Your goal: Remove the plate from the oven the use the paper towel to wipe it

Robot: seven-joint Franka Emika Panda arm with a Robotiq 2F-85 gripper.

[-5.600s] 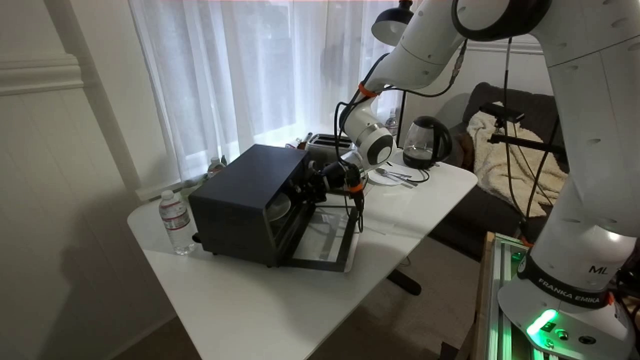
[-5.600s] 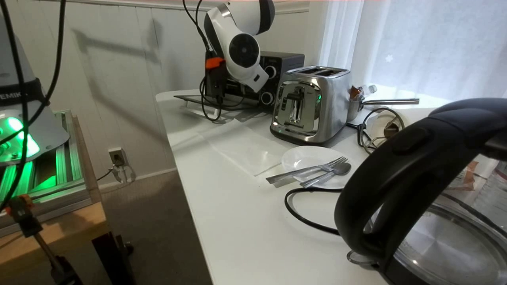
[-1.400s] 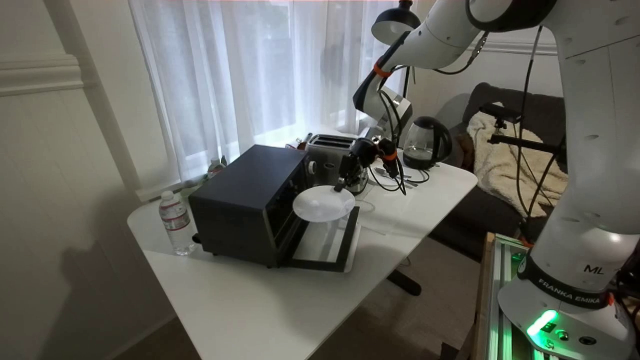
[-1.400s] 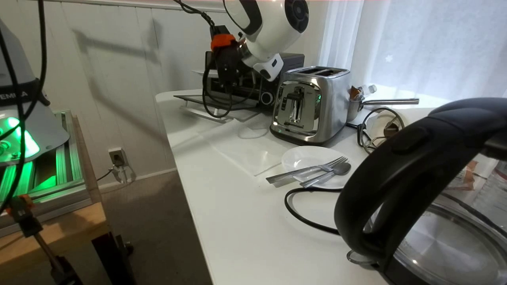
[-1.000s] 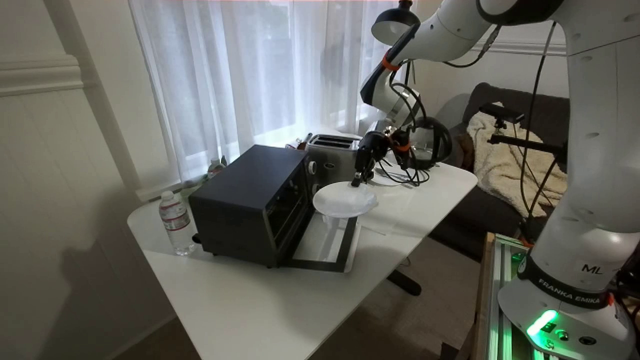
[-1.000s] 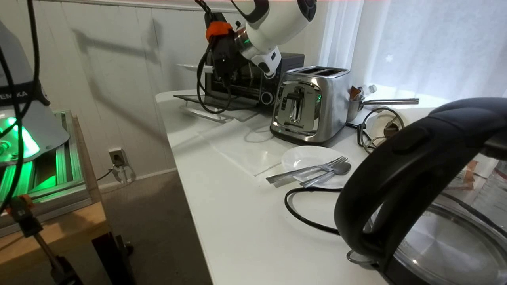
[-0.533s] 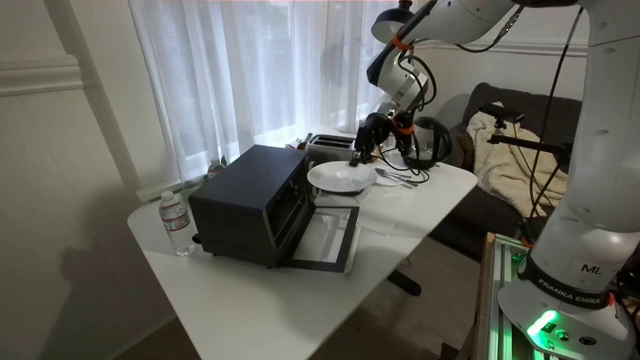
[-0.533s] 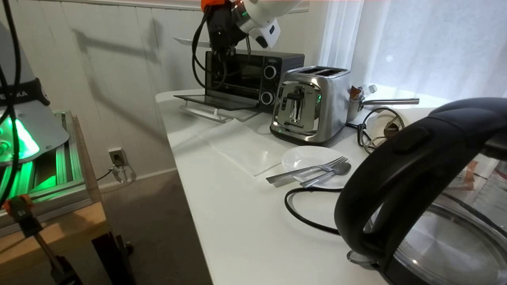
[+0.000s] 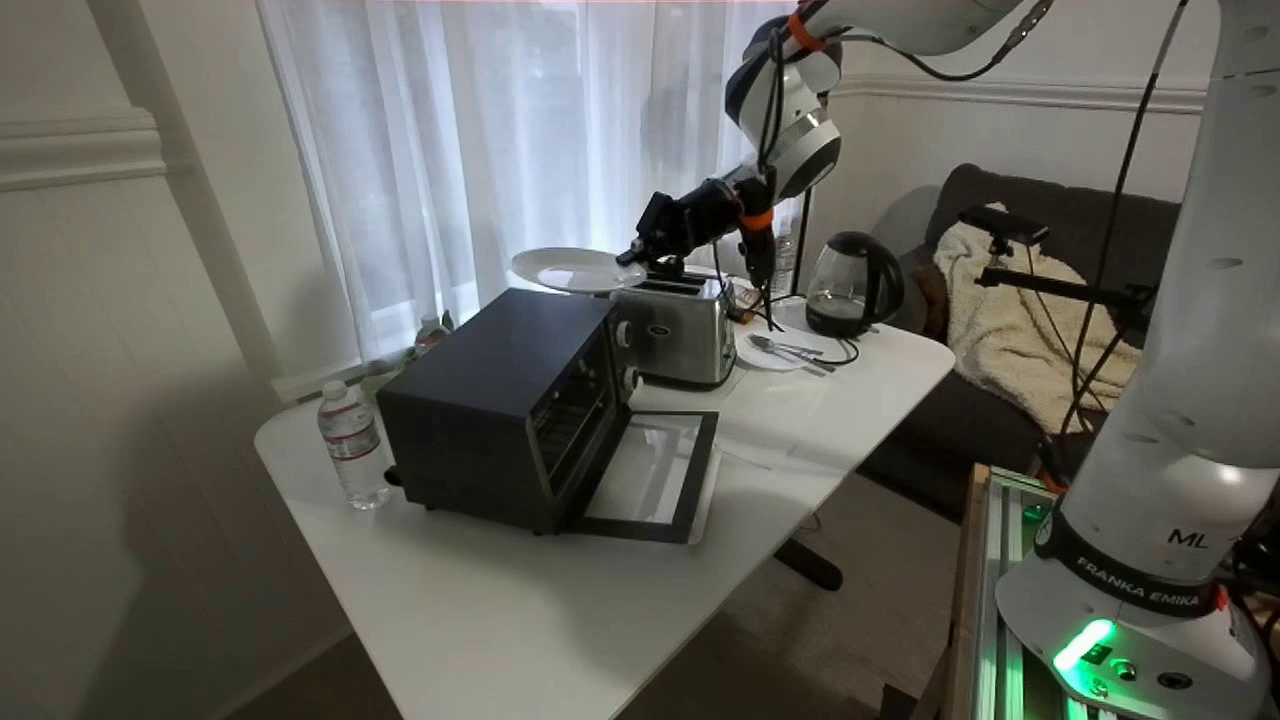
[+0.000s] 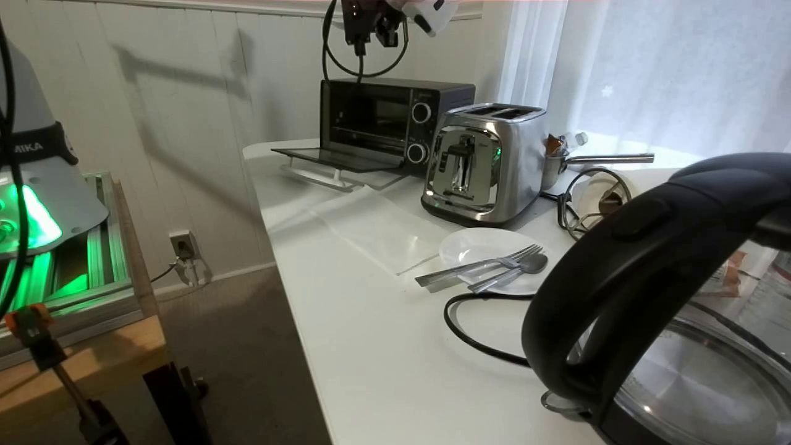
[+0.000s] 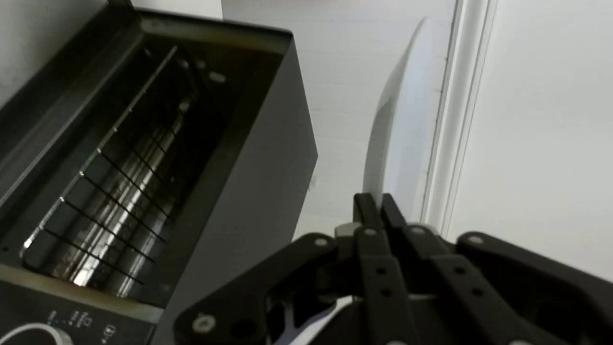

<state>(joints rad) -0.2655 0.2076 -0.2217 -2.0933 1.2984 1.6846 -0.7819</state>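
Gripper [image 11: 378, 199] pinching plate [image 9: 568, 268] by rim, fingers [image 11: 365, 211] almost together. Plate's out of oven [image 9: 460, 440], up in air, higher than oven's top. Oven door [image 10: 337, 159] folded down, wire rack [image 11: 81, 175] showing inside. Toaster [image 10: 525, 161] just beside oven btw; second plate [image 10: 469, 244] with fork [image 10: 454, 272] and spoon [image 10: 532, 264] nearby.

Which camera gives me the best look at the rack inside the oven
The wrist view: up close, it shows the rack wire by wire inside the oven. In both exterior views, shadow leaves it faint at best.
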